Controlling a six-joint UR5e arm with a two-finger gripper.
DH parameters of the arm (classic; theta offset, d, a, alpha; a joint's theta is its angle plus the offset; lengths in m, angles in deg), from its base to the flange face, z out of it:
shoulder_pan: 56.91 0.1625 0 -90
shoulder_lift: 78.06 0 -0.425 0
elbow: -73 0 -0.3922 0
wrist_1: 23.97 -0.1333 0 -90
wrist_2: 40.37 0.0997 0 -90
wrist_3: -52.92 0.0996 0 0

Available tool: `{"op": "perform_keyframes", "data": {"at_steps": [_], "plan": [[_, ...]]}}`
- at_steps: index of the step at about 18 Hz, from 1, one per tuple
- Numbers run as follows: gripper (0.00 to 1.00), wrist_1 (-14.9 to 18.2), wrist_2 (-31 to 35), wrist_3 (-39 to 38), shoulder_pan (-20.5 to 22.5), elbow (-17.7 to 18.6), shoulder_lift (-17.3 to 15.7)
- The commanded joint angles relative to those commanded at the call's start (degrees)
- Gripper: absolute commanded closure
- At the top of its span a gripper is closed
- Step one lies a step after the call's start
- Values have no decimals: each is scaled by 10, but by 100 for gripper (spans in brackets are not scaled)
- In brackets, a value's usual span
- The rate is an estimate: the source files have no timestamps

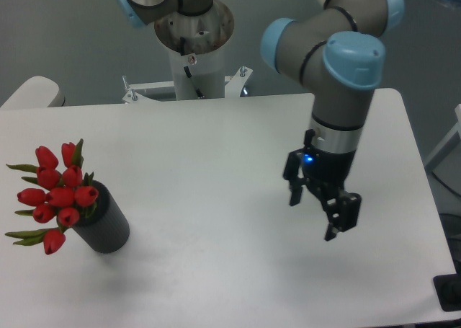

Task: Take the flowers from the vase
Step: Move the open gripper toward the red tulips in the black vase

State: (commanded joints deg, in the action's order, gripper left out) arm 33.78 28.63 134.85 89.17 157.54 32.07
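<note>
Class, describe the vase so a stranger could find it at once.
Start at the white table and look to its left front area. There stands a short dark grey ribbed cylinder vase, the only dark container there, holding a bunch of red closed tulip buds.
</note>
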Motion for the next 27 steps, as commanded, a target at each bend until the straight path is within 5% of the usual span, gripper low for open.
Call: {"op": "perform_keyframes", "data": {"at_steps": [4,11,17,27], "plan": [[0,-2,-67,-58,-9,50,-24],[0,-18,-301,-103,15,170,-60],[0,-44,-311,-175,-33,221,-85],[0,-131,-309,-247,-122,230,-71]]}}
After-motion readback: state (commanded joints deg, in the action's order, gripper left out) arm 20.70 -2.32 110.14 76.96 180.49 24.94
